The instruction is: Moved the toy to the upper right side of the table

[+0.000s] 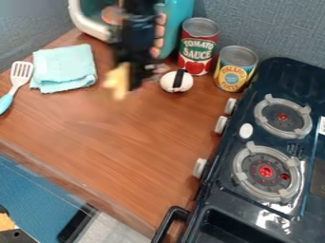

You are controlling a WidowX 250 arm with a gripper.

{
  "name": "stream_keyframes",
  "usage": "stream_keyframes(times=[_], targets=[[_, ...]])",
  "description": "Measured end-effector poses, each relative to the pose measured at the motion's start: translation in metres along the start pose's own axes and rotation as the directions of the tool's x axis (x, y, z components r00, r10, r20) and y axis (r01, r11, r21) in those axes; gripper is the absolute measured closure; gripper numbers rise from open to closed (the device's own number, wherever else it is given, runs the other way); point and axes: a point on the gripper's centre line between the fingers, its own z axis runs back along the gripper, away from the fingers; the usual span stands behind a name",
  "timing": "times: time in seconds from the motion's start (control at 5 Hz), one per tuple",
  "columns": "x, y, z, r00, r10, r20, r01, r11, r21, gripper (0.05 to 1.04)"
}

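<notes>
Find the yellow toy point(117, 81) at the lower end of the black gripper point(129, 78), over the upper part of the wooden table point(139, 142), between the folded cloth and the banded white ball. Looks closed on the toy, as judged from the toy's place against the lower end; cannot tell exactly which part of it is pinched. Seems held above the wood so as to travel without scraping or knocking into anything.

Nearest on the right, note the white ball with a black band point(169, 82), resting just in front of the red-and-green can point(198, 47). Beside that, see the yellow-labelled can point(235, 69), upright and close to the stove point(219, 194). Probably pushed back together to leave the middle of the wood free for work.

On the left, note the pale teal cloth point(63, 69), folded flat, and beyond it the slotted spatula point(20, 73), laid near the edge, likely out of the way. Behind the gripper, see the teal appliance point(175, 23), set against the wall.

Calls next, by the task, for a carry rightward, then a lowering onto bare wood near the stove knobs point(221, 124). Could go wrong by bumping the ball, easily set rolling, or by catching a knob.
</notes>
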Motion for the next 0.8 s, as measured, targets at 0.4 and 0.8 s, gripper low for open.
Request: stream_keyframes(times=[0.4,0.8], targets=[[0.065,-0.036,-0.014,0.991,-0.131,0.014,0.131,0.991,-0.039,0.706],[0.070,-0.046,-0.043,0.983,-0.175,-0.052,0.172,0.983,-0.066,0.634]])
